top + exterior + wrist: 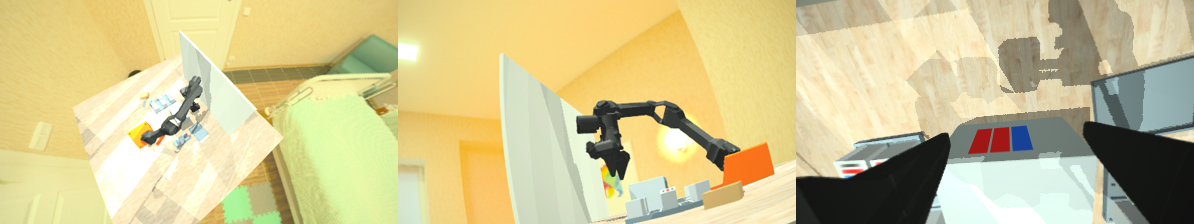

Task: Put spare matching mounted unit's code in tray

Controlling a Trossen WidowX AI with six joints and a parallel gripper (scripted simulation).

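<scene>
Grey and boxy, the mounted unit [1016, 150] lies directly under the gripper [1016, 165] in the wrist view, and we read on its face a code of two red bars and one blue bar [1000, 139]. The black fingers are spread wide apart with nothing between them. We see a small spare [871, 160] with red and blue marks just beside the unit on the left, and a blue-grey tray [1146, 97] on the right. The wooden table [871, 75] carries them.
</scene>
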